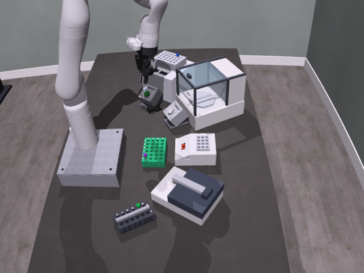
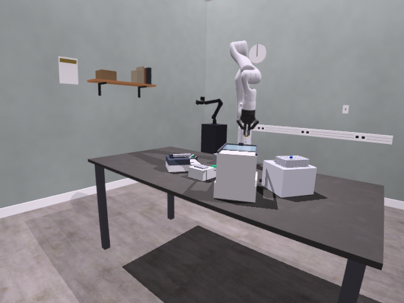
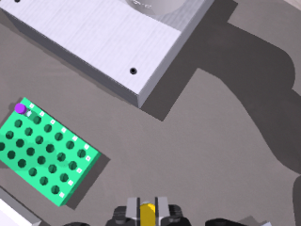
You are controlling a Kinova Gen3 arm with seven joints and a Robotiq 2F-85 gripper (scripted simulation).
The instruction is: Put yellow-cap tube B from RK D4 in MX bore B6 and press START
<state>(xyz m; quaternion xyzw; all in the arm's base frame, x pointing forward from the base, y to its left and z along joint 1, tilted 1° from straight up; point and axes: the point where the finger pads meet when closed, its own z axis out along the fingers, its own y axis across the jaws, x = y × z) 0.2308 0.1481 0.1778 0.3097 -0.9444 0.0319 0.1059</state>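
My gripper (image 1: 144, 78) is shut on tube B (image 3: 147, 213), whose yellow cap shows between the fingers at the bottom of the wrist view. It hangs above the mixer MX's sloping front panel and its green START key (image 1: 146, 94). The tube's clear body (image 1: 145, 87) points down just above that key. The mixer's grey bore block (image 1: 169, 58) sits behind the gripper and carries a blue-capped tube (image 1: 177, 54). The green rack RK (image 1: 154, 152) lies nearer the arm's base and holds a purple-capped tube (image 1: 144, 154). The rack also shows in the wrist view (image 3: 44, 151).
The glass-walled balance BAL (image 1: 211, 91) stands right of the mixer, its knob panel (image 1: 174, 111) in front. The dry block DB (image 1: 195, 148), the spectrophotometer SP (image 1: 187, 194) and the magnet block MG (image 1: 133, 216) with a green-capped tube (image 1: 137, 205) follow. The arm's base plinth (image 1: 91, 160) is left.
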